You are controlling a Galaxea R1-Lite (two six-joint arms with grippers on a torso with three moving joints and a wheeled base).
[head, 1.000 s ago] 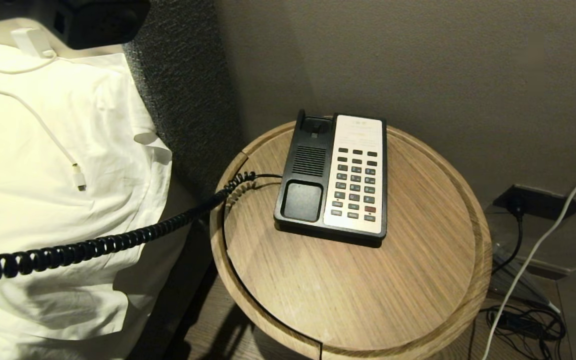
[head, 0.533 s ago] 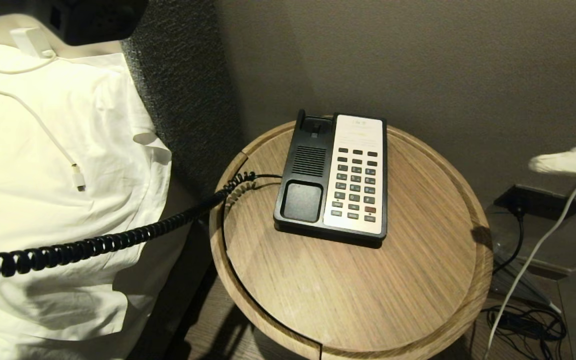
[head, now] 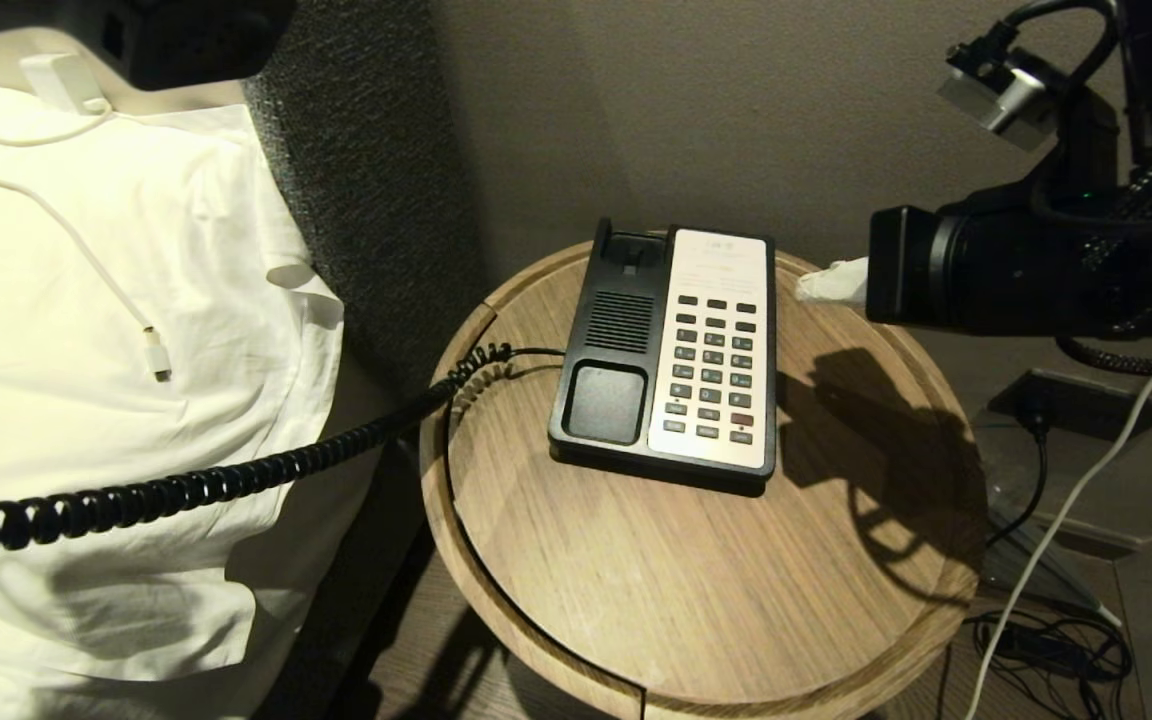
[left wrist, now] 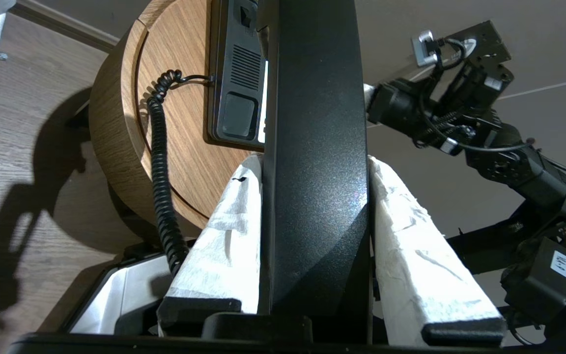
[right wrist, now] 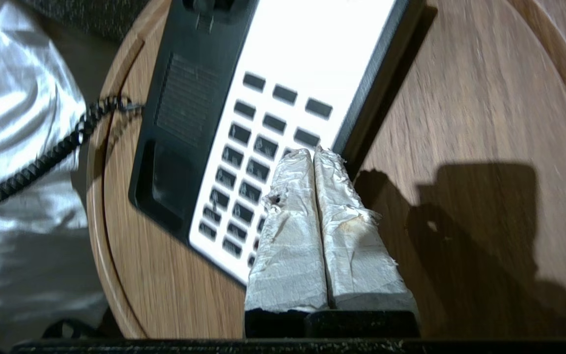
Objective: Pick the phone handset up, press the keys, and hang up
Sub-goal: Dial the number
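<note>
The phone handset (left wrist: 315, 162) sits clamped between the left gripper (left wrist: 315, 196)'s two white-wrapped fingers, off the phone base (head: 671, 355), its coiled cord (head: 186, 490) running across the bed to the round counter (head: 696, 590). The right gripper (right wrist: 315, 157), fingers pressed together and holding nothing, hovers over the right edge of the keys (head: 711, 365); its arm reaches in level from the right. One handset, one base.

My long black plastic phone handset (left wrist: 315, 162) is blocking the white keypad faceplate in my left wrist view and running past both picture edges, while my paper-wrapped right fingers (right wrist: 312, 221) are covering several small dark grey rectangular keys (right wrist: 243, 167).
</note>
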